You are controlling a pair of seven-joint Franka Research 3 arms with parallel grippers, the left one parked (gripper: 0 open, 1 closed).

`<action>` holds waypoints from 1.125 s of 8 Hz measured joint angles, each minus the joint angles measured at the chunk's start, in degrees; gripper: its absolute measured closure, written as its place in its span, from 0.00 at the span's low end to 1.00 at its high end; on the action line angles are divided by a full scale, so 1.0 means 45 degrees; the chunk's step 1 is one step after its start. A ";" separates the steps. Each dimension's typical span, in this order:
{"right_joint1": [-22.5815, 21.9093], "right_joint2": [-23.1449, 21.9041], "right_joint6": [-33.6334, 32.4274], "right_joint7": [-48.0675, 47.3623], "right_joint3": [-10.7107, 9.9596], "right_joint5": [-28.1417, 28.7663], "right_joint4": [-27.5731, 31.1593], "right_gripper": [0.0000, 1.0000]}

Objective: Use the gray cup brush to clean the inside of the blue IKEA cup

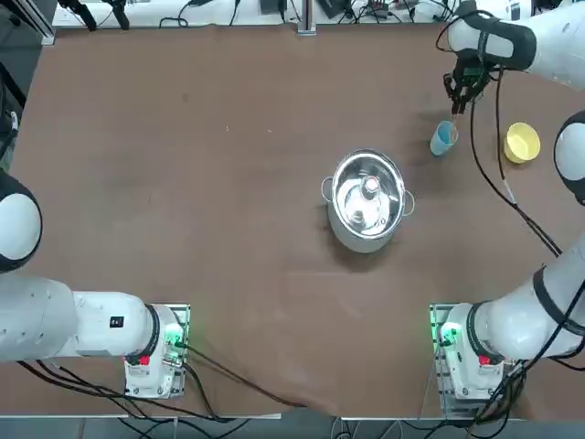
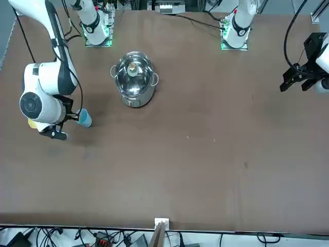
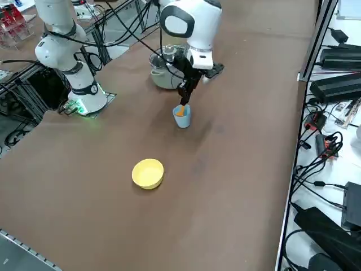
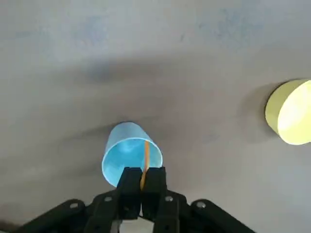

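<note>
Brown tabletop (image 1: 183,183) stretches bare around a small cluster of kitchenware as the right gripper (image 4: 142,182) hangs directly over the blue IKEA cup (image 4: 130,154), its fingers pinched tight on the orange-tan handle of the gray cup brush (image 4: 146,160). The handle runs down into the cup's mouth in the wrist view; the gray head is hidden inside, so whether it touches the wall or floor of the cup cannot be told.

Judged from this, the scrubbing step is in hand: brush inserted, cleaning not visibly finished. The next move likely calls for small circling or up-and-down strokes kept inside the rim, gentle enough that the light plastic cup, which stands loose and unheld, is not tipped or dragged.

Beside the blue cup, toward the robot's right, sits the yellow cup (image 1: 522,143), apart from it. The steel pot (image 1: 366,199) stands nearer the table's middle, well apart from the blue cup. The table's far edge (image 1: 366,27) lies beyond the blue cup, with cables past it, so room for withdrawing is best straight upward or back toward the pot side.
</note>
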State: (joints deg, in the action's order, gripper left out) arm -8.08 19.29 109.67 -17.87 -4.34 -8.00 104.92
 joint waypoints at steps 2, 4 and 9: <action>-0.0040 0.0207 0.0060 -0.0090 0.0083 0.0034 -0.0274 0.96; -0.0114 0.0353 0.0212 -0.0341 0.0148 0.0371 -0.0339 0.96; -0.0342 0.0484 -0.0248 -0.1075 0.0198 0.0494 -0.0337 0.96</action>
State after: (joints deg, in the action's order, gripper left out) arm -9.62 21.47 108.55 -22.71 -3.45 -5.78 103.40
